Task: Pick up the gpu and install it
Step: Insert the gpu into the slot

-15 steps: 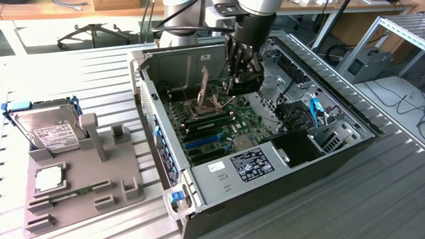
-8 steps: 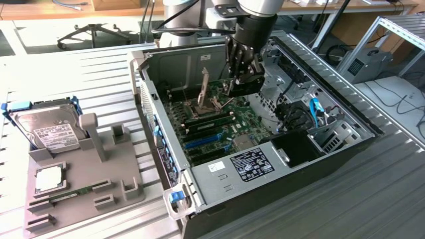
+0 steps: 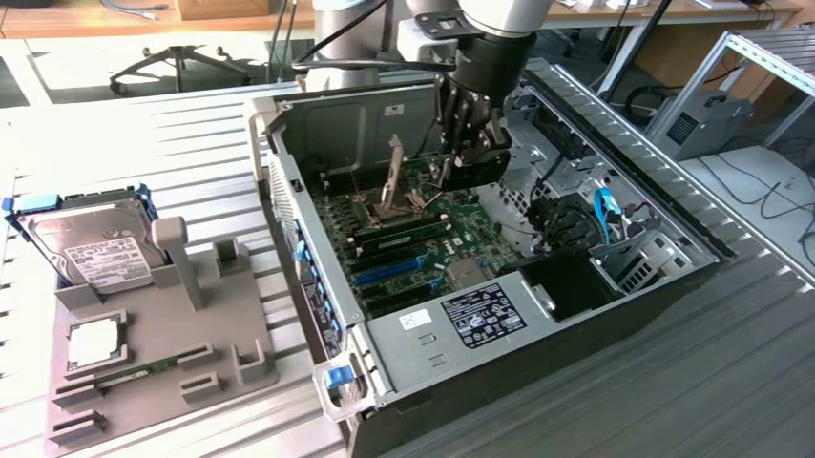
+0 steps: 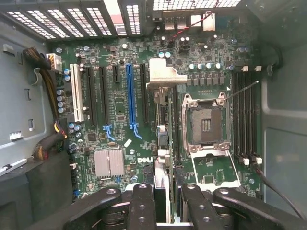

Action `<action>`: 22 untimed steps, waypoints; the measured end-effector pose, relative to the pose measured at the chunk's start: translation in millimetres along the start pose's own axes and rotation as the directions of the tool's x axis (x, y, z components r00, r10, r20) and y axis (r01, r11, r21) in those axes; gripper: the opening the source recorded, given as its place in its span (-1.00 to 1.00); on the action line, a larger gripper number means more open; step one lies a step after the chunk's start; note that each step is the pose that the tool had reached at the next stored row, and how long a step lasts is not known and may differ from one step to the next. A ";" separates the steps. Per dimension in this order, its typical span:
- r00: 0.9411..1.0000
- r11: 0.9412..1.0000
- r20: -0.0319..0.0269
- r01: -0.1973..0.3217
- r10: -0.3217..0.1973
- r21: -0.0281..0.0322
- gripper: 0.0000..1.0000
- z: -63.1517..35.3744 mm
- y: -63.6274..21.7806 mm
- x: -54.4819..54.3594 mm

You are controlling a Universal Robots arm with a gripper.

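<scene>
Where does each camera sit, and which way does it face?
Exterior view: off the arm, high up, looking down into the open grey metal computer case; the arm and black gripper show.
Wrist view: on the wrist, looking past black fingers onto the green motherboard.
Both share: gripper, motherboard, and the thin gpu card it grips.

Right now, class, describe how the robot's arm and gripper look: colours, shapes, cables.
The pale grey tubular arm ends in a black cylindrical wrist. The black gripper has jointed, linked fingers with round pivot pins. A thin black cable loops beside the wrist.
</scene>
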State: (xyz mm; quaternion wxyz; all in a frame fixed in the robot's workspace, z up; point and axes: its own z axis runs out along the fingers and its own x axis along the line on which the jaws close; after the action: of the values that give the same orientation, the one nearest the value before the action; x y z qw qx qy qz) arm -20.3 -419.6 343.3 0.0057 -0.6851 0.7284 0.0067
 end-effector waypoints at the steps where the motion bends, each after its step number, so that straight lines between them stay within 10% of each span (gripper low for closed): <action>1: 1.000 1.000 0.000 0.000 0.000 0.000 -0.47 0.0 0.0 0.6; 22: 1.000 1.000 0.000 0.000 0.000 0.000 -0.47 0.4 0.0 14.4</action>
State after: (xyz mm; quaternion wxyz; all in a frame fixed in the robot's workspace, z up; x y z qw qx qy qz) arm -21.1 -434.0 342.7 0.0056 -0.6851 0.7284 0.0067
